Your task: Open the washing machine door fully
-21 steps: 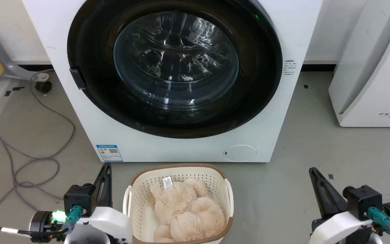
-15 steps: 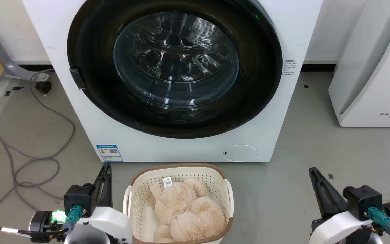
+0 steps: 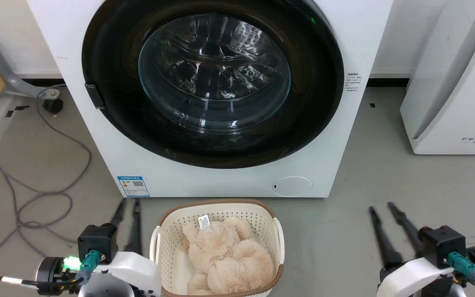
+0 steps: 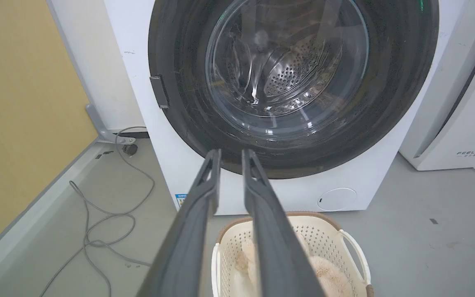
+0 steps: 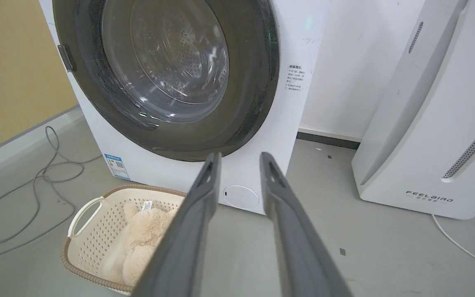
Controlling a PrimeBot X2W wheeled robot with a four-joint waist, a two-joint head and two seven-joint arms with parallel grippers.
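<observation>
Parted since a moment ago: fingers of left gripper (image 3: 129, 202) to a narrow gap, of right gripper (image 3: 381, 206) wider, both empty, at lower corners, well apart from washing machine door (image 3: 215, 74). Shut flush at upper centre, handle tab (image 3: 94, 95) at left edge; likely readying for that. Door's top cut off; drum blurred by glare.

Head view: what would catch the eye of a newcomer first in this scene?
The washing machine door, a glossy black ring around clear glass, is shut and dominates the top centre. In front of it, at the bottom centre, stands a cream basket holding a fluffy beige plush toy.
</observation>
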